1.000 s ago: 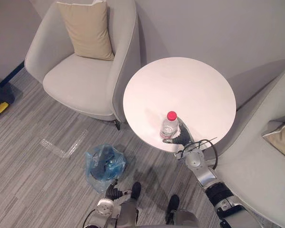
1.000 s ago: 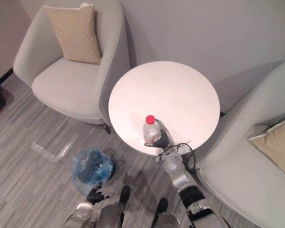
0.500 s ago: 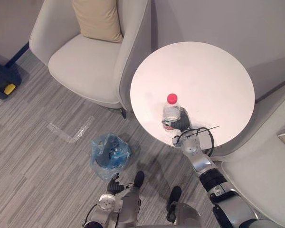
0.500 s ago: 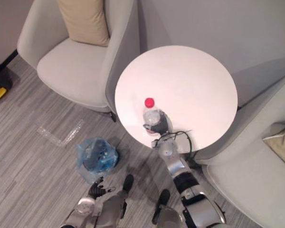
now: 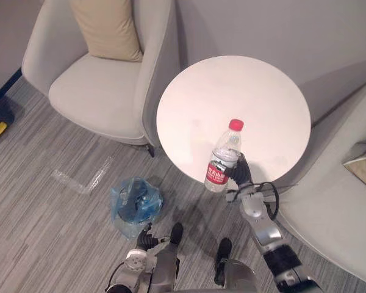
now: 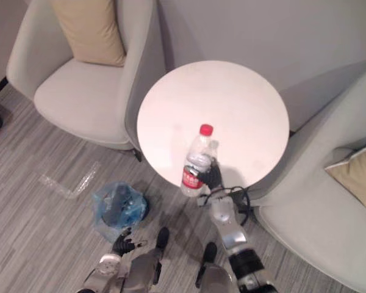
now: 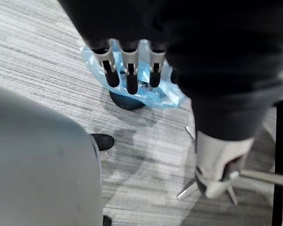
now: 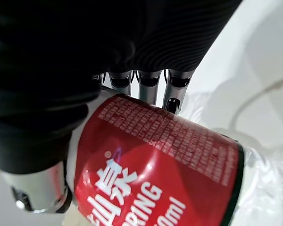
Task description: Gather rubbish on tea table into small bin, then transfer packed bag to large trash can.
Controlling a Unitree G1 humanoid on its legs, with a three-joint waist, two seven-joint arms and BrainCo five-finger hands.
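Inside the curled fingers of the right hand, a clear red-capped plastic bottle is up off the round white table, likely to go in the blue-bagged bin. The left hand hangs loose.

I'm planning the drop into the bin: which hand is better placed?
The right hand: its fingers are curled round the bottle, held above the table edge. The left hand hangs open and empty near the blue-bagged bin.
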